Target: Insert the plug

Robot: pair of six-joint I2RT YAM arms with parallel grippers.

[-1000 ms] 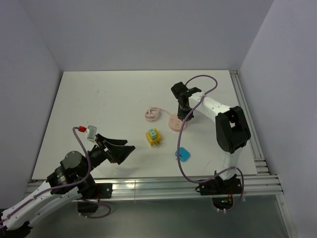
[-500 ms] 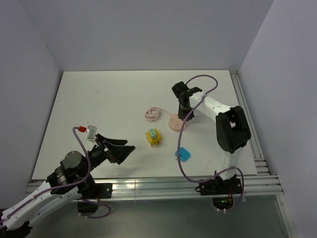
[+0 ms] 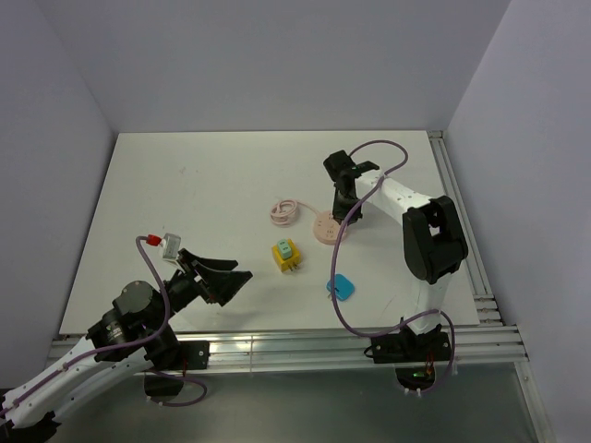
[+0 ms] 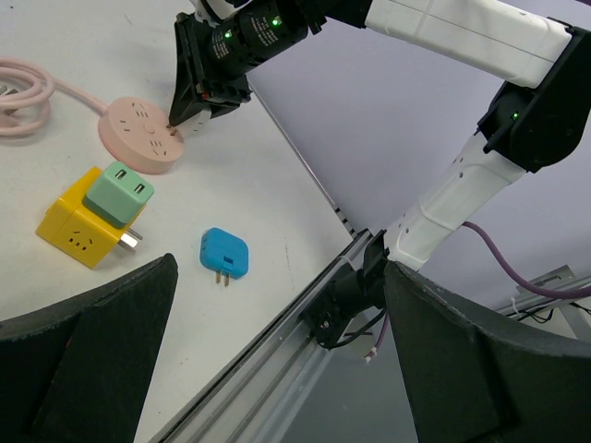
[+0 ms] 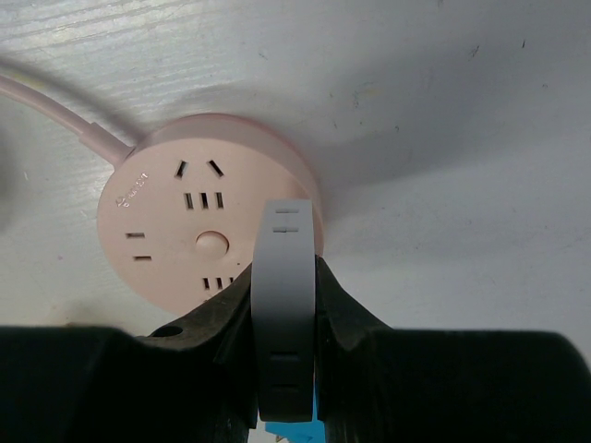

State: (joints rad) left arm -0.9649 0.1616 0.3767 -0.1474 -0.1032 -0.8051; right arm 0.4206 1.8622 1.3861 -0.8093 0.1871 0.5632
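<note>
A round pink socket lies on the white table right of centre, its slotted face up. My right gripper hangs just over the socket's right rim, shut on a pale grey plug held edge-on between the fingers. The plug's lower end covers part of the socket's rim; its prongs are hidden. The left wrist view shows the right gripper tilted down with its tip at the pink socket. My left gripper stands open near the front left, with nothing between its fingers.
A yellow cube adapter with a green plug on it lies left of the socket. A blue plug lies near the front edge. The socket's pink cable is coiled to its left. An aluminium rail runs along the table's front.
My right gripper has stayed in place with the plug, still over the socket. The left arm has not moved.
</note>
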